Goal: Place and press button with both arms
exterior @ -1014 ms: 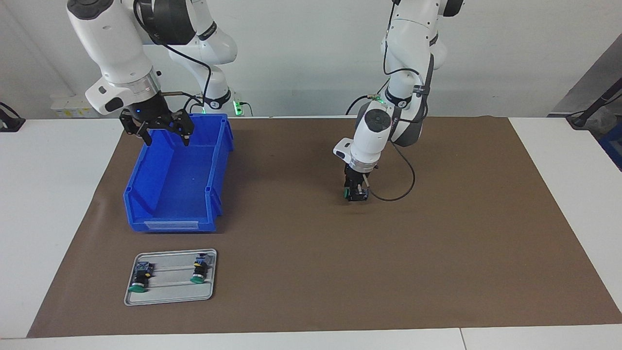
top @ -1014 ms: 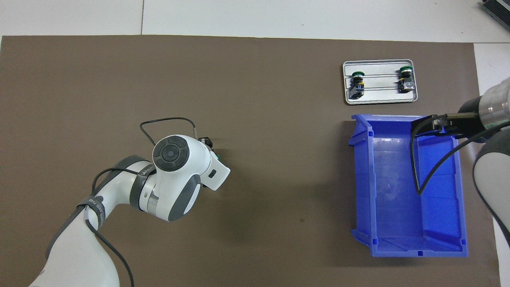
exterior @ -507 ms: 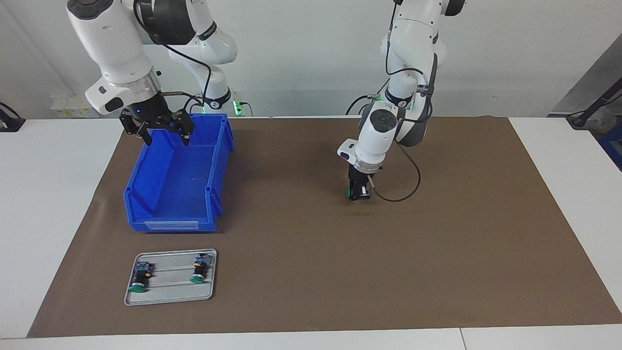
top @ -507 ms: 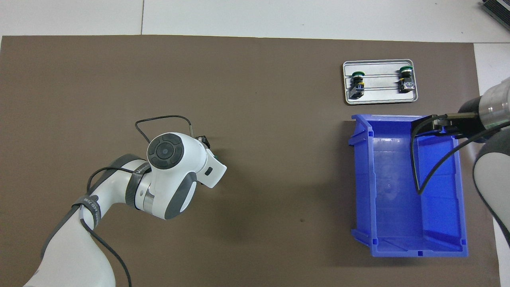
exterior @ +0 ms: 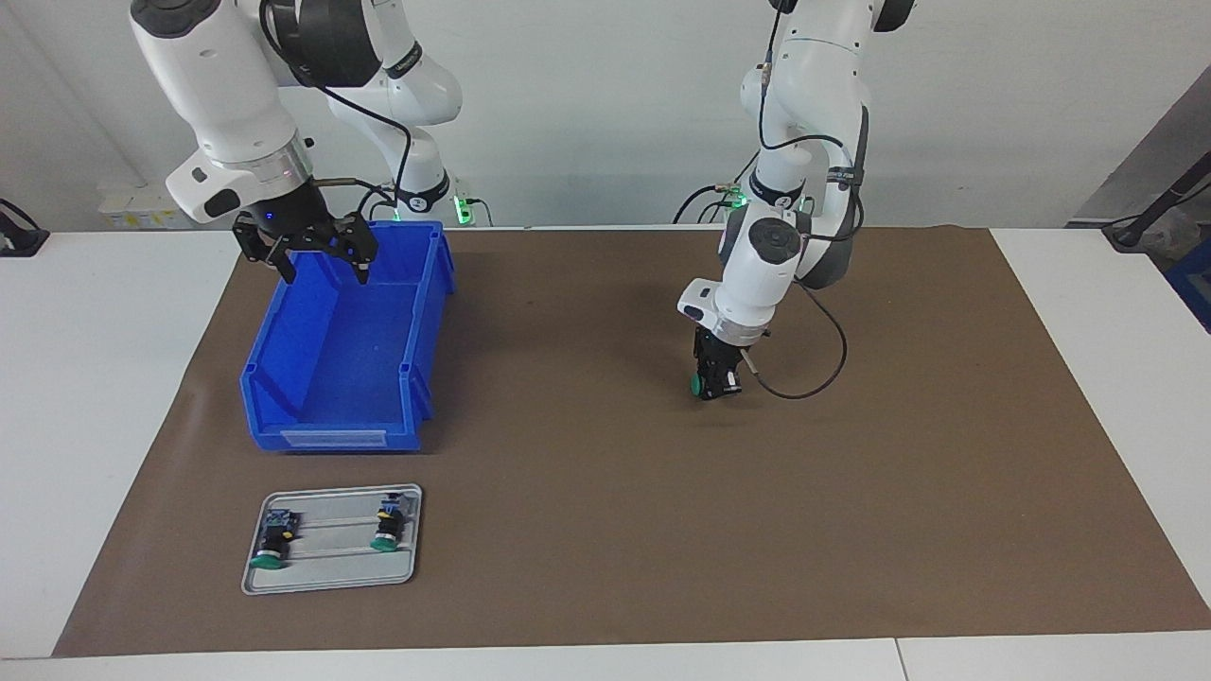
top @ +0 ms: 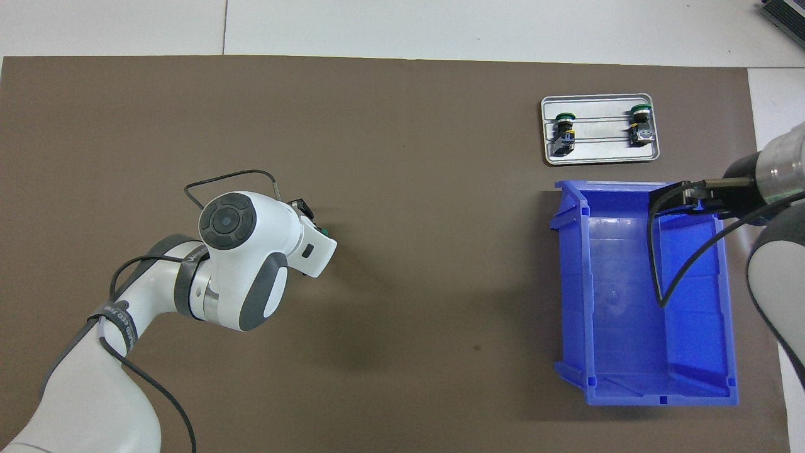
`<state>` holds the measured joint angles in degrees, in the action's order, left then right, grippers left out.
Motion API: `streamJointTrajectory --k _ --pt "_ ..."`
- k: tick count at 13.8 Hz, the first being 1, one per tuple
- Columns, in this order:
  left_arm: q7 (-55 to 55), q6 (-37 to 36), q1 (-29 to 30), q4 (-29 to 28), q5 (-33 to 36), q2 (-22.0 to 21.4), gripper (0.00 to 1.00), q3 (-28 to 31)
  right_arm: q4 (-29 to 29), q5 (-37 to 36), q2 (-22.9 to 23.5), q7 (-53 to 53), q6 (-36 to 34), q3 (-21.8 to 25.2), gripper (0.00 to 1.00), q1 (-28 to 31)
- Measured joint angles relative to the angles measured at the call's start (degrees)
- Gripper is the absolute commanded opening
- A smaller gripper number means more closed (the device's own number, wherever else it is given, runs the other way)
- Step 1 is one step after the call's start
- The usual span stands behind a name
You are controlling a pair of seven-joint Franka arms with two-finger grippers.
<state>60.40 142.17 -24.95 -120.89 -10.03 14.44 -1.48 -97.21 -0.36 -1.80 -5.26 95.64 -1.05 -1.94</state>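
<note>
Three buttons are in sight. One button (exterior: 701,384) sits clamped sideways between the fingers of the left gripper (exterior: 715,382), its green cap showing at the side, low over the bare middle of the brown mat (exterior: 605,530). The other two buttons (exterior: 271,545) (exterior: 387,530) lie apart on the single grey tray (exterior: 331,579), which rests farther from the robots than the one blue bin (exterior: 342,359), just beside it at the right arm's end. The right gripper (exterior: 322,270) hangs over the bin's end nearest the tray with its fingers spread wide and nothing between them; that arm waits
</note>
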Motion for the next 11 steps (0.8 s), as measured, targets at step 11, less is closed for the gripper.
streamJointTrajectory --k 11 --pt "18.6 -7.0 10.0 3.7 -30.0 -2.2 0.14 0.0 0.0 0.0 0.0 0.0 0.0 0.0 1.0 0.0"
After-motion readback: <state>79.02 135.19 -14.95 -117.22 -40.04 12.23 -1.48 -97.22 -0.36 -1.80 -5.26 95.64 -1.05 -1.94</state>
